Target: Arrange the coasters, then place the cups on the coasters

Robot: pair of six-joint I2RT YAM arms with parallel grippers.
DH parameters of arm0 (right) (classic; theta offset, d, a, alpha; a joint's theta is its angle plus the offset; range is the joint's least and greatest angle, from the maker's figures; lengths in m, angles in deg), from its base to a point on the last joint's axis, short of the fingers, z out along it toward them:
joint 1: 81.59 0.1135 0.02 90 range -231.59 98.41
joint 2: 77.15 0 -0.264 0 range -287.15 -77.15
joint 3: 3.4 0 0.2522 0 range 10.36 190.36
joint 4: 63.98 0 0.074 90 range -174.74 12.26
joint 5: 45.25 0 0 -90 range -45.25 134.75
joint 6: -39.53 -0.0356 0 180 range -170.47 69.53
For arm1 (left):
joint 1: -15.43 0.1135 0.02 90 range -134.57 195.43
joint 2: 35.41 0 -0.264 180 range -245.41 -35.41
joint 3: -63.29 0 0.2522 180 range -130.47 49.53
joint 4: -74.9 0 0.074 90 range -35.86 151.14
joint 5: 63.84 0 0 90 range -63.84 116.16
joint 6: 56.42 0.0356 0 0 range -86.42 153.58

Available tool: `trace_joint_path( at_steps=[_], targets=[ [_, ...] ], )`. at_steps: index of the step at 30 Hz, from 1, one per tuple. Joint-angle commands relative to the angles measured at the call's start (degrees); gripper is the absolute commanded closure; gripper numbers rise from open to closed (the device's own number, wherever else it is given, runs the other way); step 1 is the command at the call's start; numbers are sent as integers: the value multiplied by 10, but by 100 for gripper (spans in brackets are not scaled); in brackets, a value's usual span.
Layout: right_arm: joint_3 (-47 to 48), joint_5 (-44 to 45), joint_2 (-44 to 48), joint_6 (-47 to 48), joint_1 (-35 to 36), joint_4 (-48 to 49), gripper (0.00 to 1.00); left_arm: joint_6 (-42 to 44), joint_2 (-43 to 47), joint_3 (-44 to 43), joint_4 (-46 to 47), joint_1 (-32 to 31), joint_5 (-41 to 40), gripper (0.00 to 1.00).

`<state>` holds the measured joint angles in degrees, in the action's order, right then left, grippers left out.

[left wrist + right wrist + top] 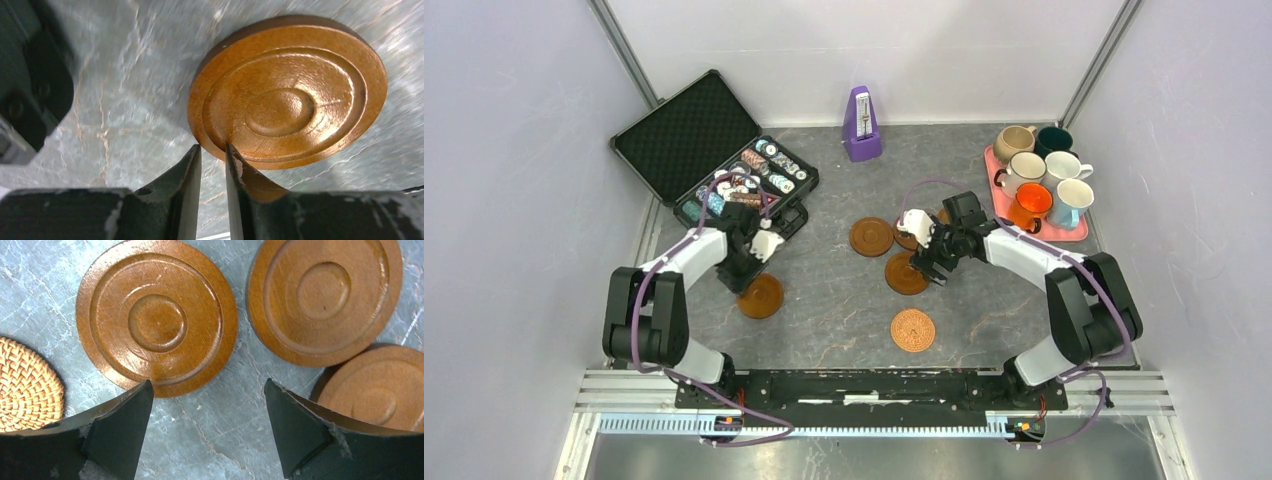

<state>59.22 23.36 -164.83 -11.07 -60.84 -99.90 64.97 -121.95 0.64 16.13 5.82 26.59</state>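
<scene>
A brown wooden coaster (pixel 287 95) lies on the grey table, and my left gripper (pixel 212 149) is shut on its near rim. From above, this coaster (pixel 760 296) sits left of centre with the left gripper (pixel 746 280) at its upper edge. My right gripper (pixel 207 382) hangs open over bare table, with one coaster (pixel 156 316) ahead on the left, another (pixel 325 295) ahead on the right and a third (pixel 380 390) beside the right finger. Several cups (pixel 1039 175) stand on the pink tray (pixel 1079 232) at the back right.
A woven round mat (pixel 912 329) lies near the front centre, seen also as the mat (pixel 27 385) at the left of the right wrist view. An open black case of poker chips (pixel 724 165) sits at the back left. A purple metronome (pixel 861 125) stands at the back centre.
</scene>
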Motion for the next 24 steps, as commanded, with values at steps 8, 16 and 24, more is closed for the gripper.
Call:
trace_joint_path(
  at_steps=[8, 16, 24],
  targets=[
    [26, -5, -56, 0, 36, 40, 15, 99, 66, -1, -33, 95, -11, 65],
    [35, -19, -92, -16, 71, 46, 32, 64, 103, -66, -92, 95, 66, 46],
    [51, -28, -128, -69, 141, 84, 44, 10, 121, -111, -103, 116, 110, 32]
  ],
)
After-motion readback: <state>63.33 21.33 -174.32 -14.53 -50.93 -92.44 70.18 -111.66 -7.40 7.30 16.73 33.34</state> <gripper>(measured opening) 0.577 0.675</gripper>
